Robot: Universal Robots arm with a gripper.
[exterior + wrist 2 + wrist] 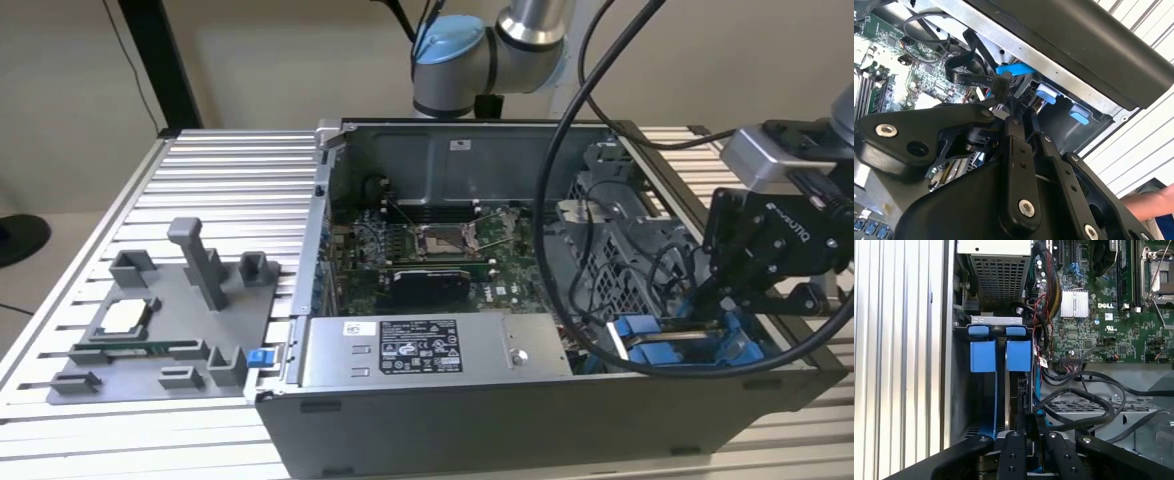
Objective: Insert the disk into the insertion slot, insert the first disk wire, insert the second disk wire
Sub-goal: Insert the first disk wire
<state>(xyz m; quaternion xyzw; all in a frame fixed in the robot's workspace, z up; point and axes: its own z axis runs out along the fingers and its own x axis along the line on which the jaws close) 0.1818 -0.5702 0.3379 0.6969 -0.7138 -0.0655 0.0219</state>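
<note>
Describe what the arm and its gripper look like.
The arm is made of silver tubes, with rounded joints capped in light blue. Thick black cables loop down from it. The gripper is matte black, built of flat linkage bars pinned with silver screws, and has white lettering on its side. A grey box sits at the wrist.

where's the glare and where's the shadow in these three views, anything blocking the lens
Exterior view: even room light, the ribbed aluminium table pale and bright, the open grey PC case dimmer inside. First wrist view: table slats washed out, the grey sheet-metal drive bay sinks into shadow past its blue plastic tabs. Second wrist view: the black gripper darkens and blocks the foreground.
</note>
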